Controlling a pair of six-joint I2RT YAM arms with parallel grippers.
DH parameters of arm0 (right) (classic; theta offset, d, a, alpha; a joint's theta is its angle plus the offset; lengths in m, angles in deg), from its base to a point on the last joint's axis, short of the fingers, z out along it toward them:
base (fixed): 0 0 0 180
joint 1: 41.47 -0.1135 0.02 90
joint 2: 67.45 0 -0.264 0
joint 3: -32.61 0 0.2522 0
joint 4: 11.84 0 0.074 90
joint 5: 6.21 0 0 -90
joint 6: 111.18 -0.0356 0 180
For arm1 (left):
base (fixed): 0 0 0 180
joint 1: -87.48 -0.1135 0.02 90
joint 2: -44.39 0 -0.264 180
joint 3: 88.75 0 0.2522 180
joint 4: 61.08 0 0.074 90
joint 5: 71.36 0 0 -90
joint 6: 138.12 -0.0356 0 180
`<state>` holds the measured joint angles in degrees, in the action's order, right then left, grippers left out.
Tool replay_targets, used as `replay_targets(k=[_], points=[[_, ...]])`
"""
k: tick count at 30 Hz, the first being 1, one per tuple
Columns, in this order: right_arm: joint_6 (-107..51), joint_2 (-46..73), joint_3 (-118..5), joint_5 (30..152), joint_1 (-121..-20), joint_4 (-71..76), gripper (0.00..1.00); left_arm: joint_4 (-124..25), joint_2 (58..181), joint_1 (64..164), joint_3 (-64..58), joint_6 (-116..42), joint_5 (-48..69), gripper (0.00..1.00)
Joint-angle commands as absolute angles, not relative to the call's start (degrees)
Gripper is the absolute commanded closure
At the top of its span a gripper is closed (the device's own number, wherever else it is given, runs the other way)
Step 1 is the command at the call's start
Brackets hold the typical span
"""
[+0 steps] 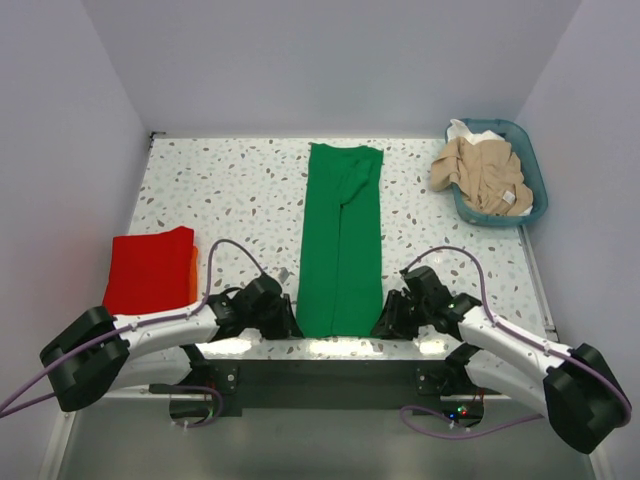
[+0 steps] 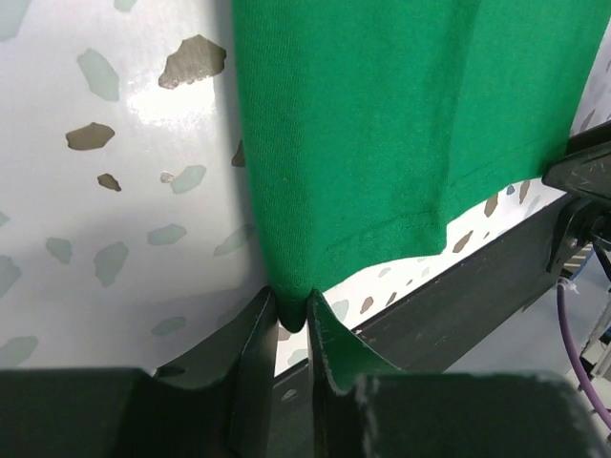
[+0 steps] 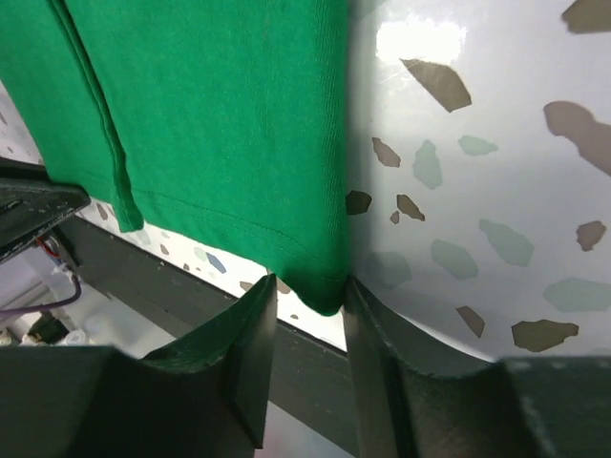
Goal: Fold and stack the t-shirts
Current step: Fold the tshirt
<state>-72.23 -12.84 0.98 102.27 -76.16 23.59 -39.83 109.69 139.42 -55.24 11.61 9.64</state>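
- Speckled terrazzo tabletop (image 1: 230, 190), plain white walls on three sides.
- We see the left gripper (image 2: 291, 320) with fingers nearly together, pinching the near-left corner of the bright green cloth t-shirt (image 1: 340, 250).
- Right gripper (image 3: 310, 296): fingers a narrow gap apart, closing on the near-right corner.
- Green shirt lies as a long strip down the table's middle, hem at the front edge.
- Folded red cloth t-shirt (image 1: 148, 270) at left; teal plastic basket (image 1: 535, 180) at far right holds a crumpled beige t-shirt (image 1: 485, 175).
- We note both arms low, angled inward.
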Motion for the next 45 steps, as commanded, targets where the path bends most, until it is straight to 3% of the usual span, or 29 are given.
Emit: replay_targets(k=[1,8,14,25,45], points=[[-74.0,-12.2,3.6,103.2,-76.2,22.7,0.63,-35.6,110.0,140.2,-57.5,12.0,10.0,0.78],[-73.9,-14.9,3.3,102.1,-76.1,25.6,0.86,-32.9,109.3,140.2,-54.3,10.2,11.9,1.0],[-71.9,-18.7,-1.5,98.7,-76.2,30.7,0.97,-28.4,108.5,140.1,-46.4,7.2,15.2,1.0],[-65.6,-7.3,-20.9,91.0,-74.6,29.7,1.0,-28.2,120.4,134.9,-28.4,-1.5,17.5,1.0],[-61.1,32.0,-50.6,87.1,-62.7,19.6,1.0,-29.9,150.6,119.5,2.9,-3.7,23.6,1.0]])
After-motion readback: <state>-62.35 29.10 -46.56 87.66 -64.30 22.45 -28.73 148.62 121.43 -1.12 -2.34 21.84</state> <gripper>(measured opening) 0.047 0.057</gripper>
